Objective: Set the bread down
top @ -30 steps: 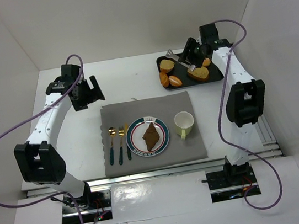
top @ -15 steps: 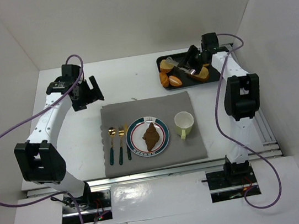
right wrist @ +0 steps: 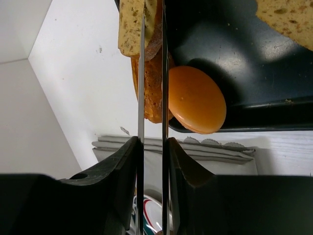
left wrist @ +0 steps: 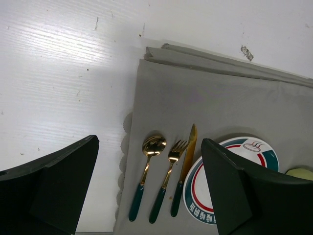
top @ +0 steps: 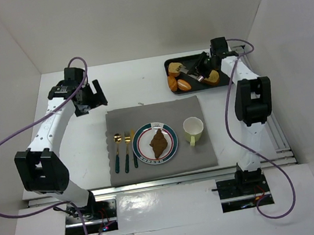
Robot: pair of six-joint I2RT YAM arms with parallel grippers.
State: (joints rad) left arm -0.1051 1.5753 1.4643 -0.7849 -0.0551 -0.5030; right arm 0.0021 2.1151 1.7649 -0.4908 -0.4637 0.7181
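Tongs [right wrist: 142, 73] out in front, and the right gripper [right wrist: 152, 147] has its fingers pinched in on the two metal blades, which run nearly parallel with a slim gap between them. It hangs over the black tray [top: 227, 79] at the far right of the table. Dead ahead, right at the blade tips, sits a bread slice [right wrist: 128, 24], with a crusty roll [right wrist: 152, 88] showing in the gap beneath and a round glazed bun [right wrist: 195, 100] just beside it. Whether the blades actually clamp the slice cannot be told from here. The slice lies straight along the tongs' long axis, so a squeeze and lift looks like the move. The likely target, the plate [top: 171, 136] on the grey placemat [top: 145, 116], lies nearer the bases and to the left of the tray. It already carries a brown piece. The left gripper [left wrist: 150, 141] hovers wide open, holding nothing, well apart from the tray, so the right arm is plainly the nearer one.
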